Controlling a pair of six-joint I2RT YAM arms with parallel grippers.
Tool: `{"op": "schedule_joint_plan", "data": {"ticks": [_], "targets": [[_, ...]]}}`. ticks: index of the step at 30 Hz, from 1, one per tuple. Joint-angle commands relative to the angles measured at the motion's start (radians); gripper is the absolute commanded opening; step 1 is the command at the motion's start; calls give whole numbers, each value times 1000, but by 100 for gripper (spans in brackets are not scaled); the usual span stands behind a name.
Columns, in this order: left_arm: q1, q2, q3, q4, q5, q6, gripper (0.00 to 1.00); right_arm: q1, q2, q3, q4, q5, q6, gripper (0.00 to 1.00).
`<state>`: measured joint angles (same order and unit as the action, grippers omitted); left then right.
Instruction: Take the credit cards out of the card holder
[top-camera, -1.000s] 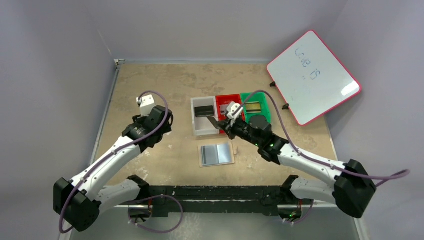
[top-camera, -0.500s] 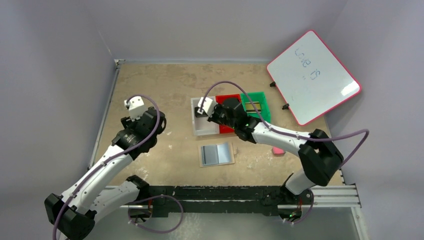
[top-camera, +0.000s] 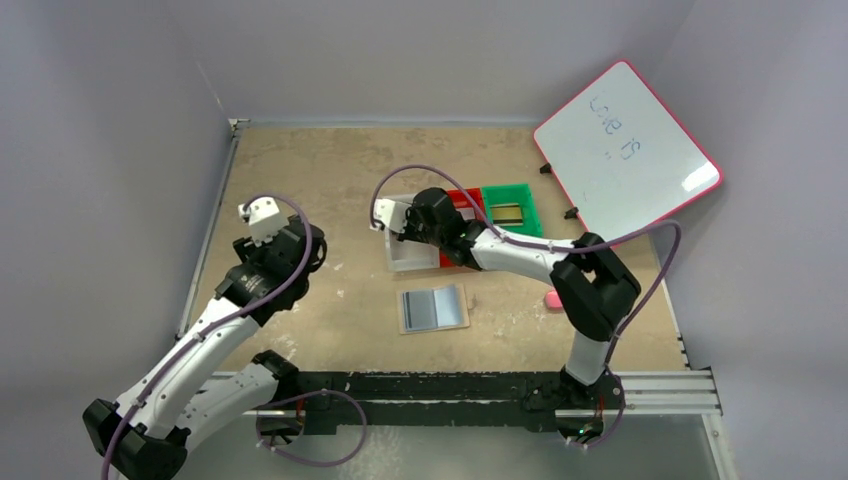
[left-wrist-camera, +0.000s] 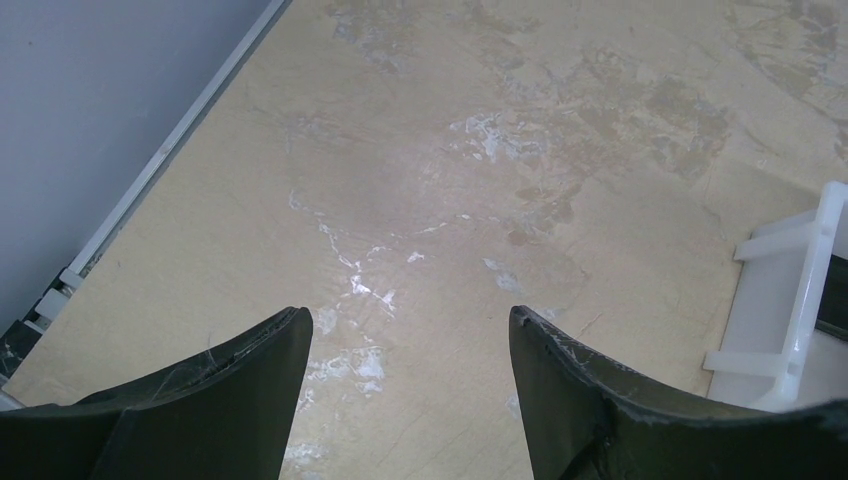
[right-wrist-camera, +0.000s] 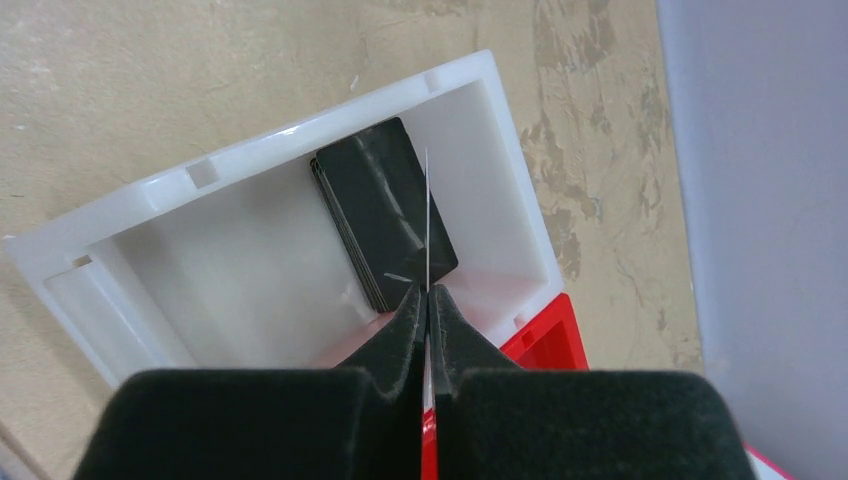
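R arm (top-camera: 520, 255) reaches from its base up and left across the table (top-camera: 330, 160), elbow bent at right, wrist tipped down over the white bin (right-wrist-camera: 300, 130). R gripper (right-wrist-camera: 427, 297) is pinched tight on a thin card (right-wrist-camera: 427, 200), seen edge-on, colour can't tell, above black cards (right-wrist-camera: 385, 225) lying in that bin. L arm (top-camera: 215, 320) slants up the left side. L gripper (left-wrist-camera: 405, 330) is spread wide, holding nothing, over bare table. Holder (top-camera: 433, 308) lies open near front centre, apart from both.
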<state>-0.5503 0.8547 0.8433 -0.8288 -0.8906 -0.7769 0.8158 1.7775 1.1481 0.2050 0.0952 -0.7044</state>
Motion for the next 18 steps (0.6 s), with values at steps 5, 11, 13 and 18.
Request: {"op": "schedule_joint_plan", "data": {"ticks": [5, 11, 13, 18], "targets": [[4, -83, 33, -11, -66, -40, 72, 2, 73, 98, -31, 92, -100, 1], [4, -91, 32, -15, -68, -46, 72, 3, 121, 120, -21, 86, -142, 2], [4, -88, 32, -15, -67, -46, 72, 2, 132, 123, -8, 88, -157, 2], [4, -84, 34, -15, -65, -46, 72, 3, 162, 138, 21, 101, -193, 3]]}}
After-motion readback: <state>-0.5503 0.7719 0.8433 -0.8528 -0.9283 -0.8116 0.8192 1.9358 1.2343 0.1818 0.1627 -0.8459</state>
